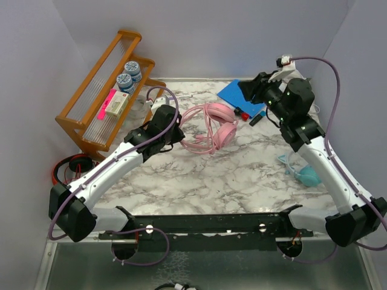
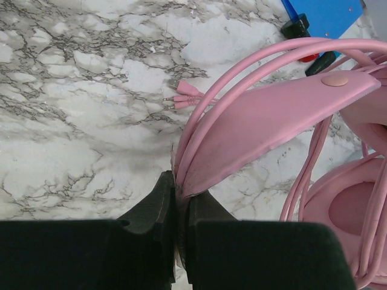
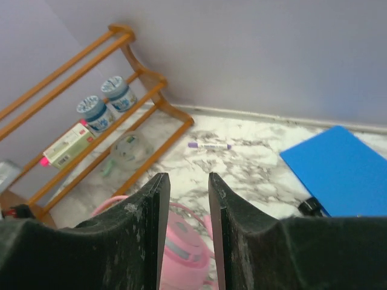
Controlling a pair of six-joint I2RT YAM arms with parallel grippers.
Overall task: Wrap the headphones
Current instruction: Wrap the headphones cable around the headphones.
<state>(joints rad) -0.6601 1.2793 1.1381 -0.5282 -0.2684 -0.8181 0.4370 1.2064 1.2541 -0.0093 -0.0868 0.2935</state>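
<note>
Pink headphones [image 1: 211, 128] are held up above the middle of the marble table [image 1: 211, 181], slightly toward the far side, with their pink cable [image 2: 302, 181] looped around the headband [image 2: 272, 115] and ear cups. The left gripper [image 2: 176, 187] is clenched on the near end of that headband, its two black jaws pressed together on the pink band and the cable strands beside it. Three pink plugs [image 2: 184, 95] rest on the marble just past the band. The right gripper [image 3: 188, 181] hangs above the table's far right part near a blue folder [image 1: 239, 93], its jaws parted with nothing between them. Teal headphones [image 1: 305, 174] lie at the right edge, beside the right arm. A wooden rack [image 1: 103, 90] stands along the left wall with two jars [image 1: 130, 72] on its shelf, and a purple marker [image 3: 208, 145] lies by the back wall.
</note>
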